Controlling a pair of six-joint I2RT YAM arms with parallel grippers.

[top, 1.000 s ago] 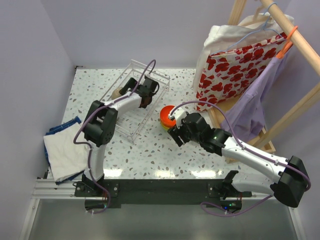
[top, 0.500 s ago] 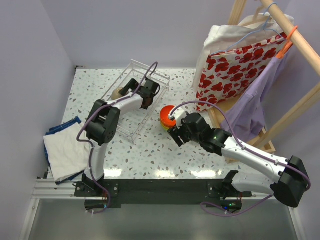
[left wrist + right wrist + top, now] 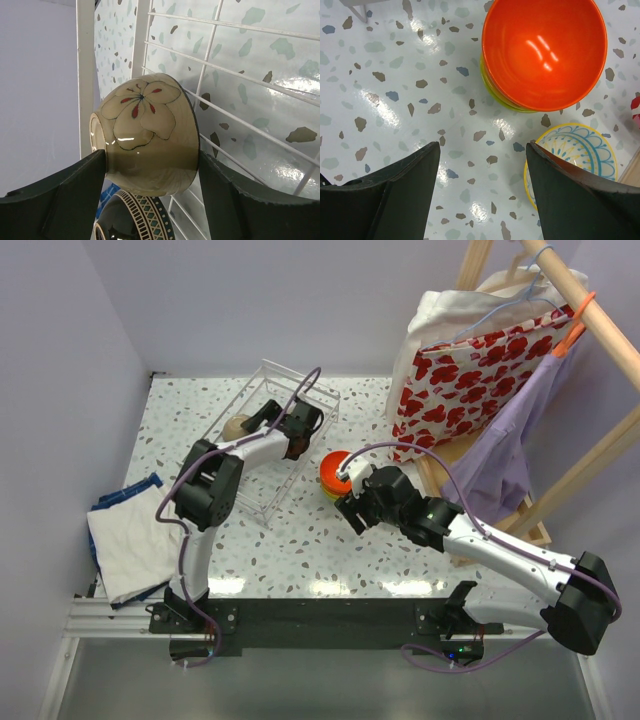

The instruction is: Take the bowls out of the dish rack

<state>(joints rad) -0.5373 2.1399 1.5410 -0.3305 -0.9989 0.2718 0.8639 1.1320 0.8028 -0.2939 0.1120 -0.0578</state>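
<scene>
Closing in over the last second, the left claw [image 3: 152, 156] now pinches the tan bowl [image 3: 150, 125], one finger pressed against each side. That flower-painted bowl sits on edge inside the dish rack [image 3: 85, 75], with a dark brown bowl [image 3: 130, 220] just below it. The right claw [image 3: 482, 145] hangs spread above the speckled surface [image 3: 395, 75], holding nothing. Near it, an orange-red bowl [image 3: 545, 50] is nested in a lime green bowl [image 3: 492, 90], and the cream patterned bowl [image 3: 575, 150] stands just beside them.
</scene>
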